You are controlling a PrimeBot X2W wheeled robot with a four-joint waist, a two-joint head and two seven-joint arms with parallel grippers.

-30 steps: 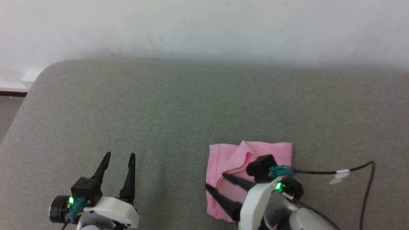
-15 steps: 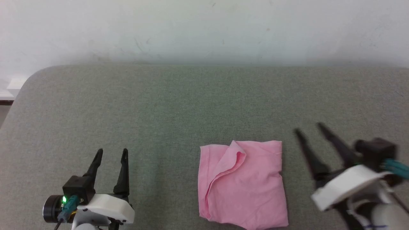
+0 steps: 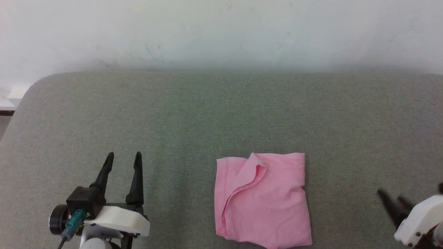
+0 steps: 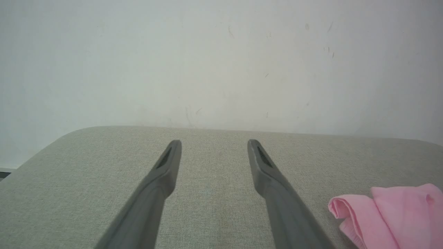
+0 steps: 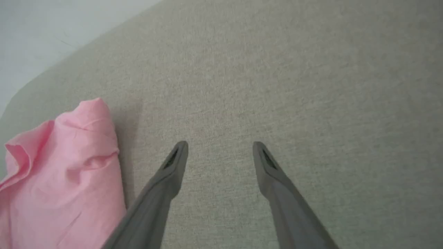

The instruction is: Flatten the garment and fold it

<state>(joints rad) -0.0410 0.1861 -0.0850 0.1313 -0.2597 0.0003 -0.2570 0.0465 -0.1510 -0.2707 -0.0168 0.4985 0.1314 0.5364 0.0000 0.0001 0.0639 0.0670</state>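
Pink fabric is what you see first: the garment point(image 3: 263, 200) lies folded into a rough square on the grey-green counter point(image 3: 207, 114), low in the head view and a little right of centre, with one loose flap curling across its upper left part. Your left pincer point(image 3: 124, 154) hovers well to the garment's left, fingers spread and holding nothing. Your right pincer point(image 3: 391, 195), blurred at the lower right corner, is likewise spread and empty, apart from the cloth. A pale wall point(image 3: 221, 31) rises behind the counter.
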